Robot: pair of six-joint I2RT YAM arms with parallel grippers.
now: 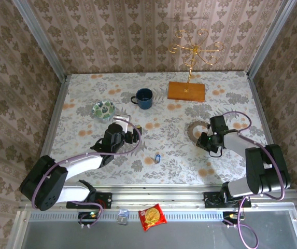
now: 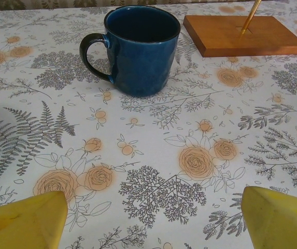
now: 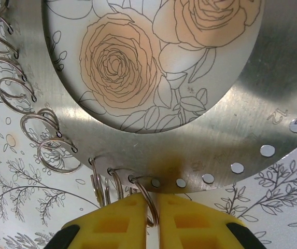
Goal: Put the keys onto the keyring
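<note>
Right claw (image 3: 153, 207) clenched on the keyring (image 3: 272, 78), left claw (image 2: 153, 199) released.
The right claw's yellow fingers (image 3: 112, 223) pinch one wire loop (image 3: 147, 199) on the keyring's near rim. The keyring lies flat on the floral worktop (image 1: 86, 98), right of centre. The blue key (image 1: 157, 157) lies apart from it, near the front edge between the arms. The left claw's jaws are spread wide, well above the worktop, facing the blue mug (image 2: 138, 52).
</note>
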